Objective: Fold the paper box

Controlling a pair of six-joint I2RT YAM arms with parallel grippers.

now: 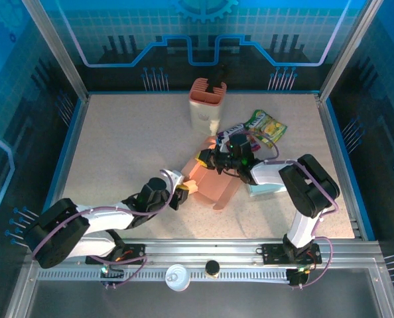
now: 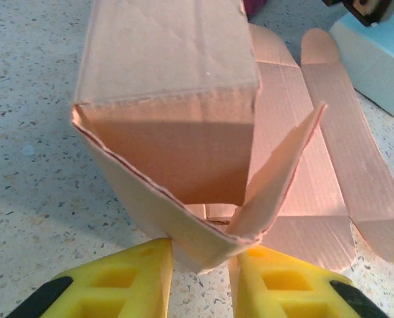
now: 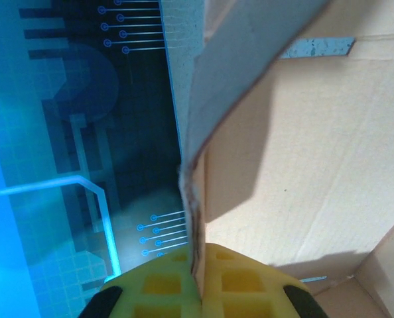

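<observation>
The paper box (image 1: pixel 213 184) is salmon cardboard, partly set up, lying at the table's middle with long flaps spread flat toward the right. In the left wrist view the box (image 2: pixel 170 79) stands as an open tube, and its near folded corner dips between my yellow fingers (image 2: pixel 137 278). My left gripper (image 2: pixel 201 258) is closed partway, touching that corner on both sides; from above, the left gripper (image 1: pixel 184 192) sits at the box's near-left end. My right gripper (image 3: pixel 198 268) is shut on a thin wall edge of the box (image 3: pixel 303 146); from above, the right gripper (image 1: pixel 218 159) is at the box's far side.
A white tub with a salmon lid (image 1: pixel 205 103) stands at the back centre. A green and yellow snack bag (image 1: pixel 266 127) lies to its right. A pale blue block (image 1: pixel 263 191) rests under the right arm, close to the box's flaps (image 2: pixel 376 59). A white lid (image 1: pixel 176 277) sits on the front rail.
</observation>
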